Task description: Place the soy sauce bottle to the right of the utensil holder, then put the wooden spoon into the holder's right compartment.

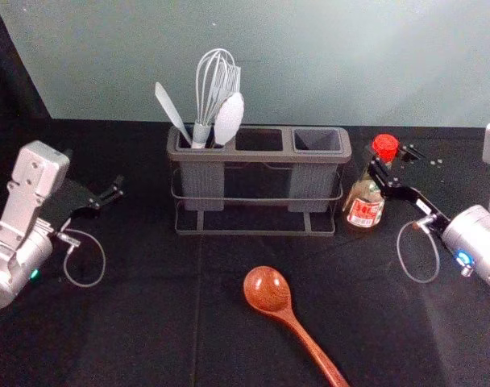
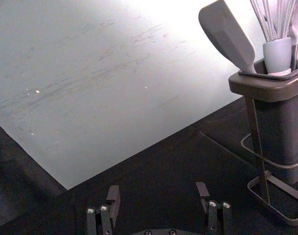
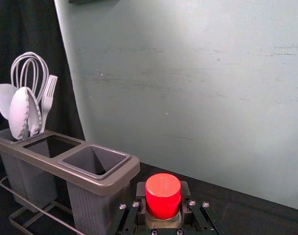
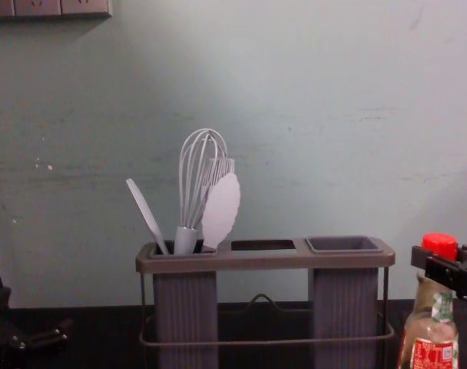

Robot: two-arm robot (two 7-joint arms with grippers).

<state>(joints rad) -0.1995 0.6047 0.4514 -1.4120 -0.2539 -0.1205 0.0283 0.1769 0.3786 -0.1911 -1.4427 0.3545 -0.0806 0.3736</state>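
Note:
My right gripper is shut on the neck of the soy sauce bottle, which stands close beside the right end of the utensil holder. In the right wrist view the right gripper has a finger on each side of the red cap. The bottle's base is out of sight in the chest view. The wooden spoon lies in front of the holder, bowl toward it. Off to the holder's left is my left gripper; in its wrist view the left gripper is open and empty.
White utensils, including a whisk and a spatula, stand in the holder's left compartment. The right compartment has an open top. A pale wall rises behind the black-covered table.

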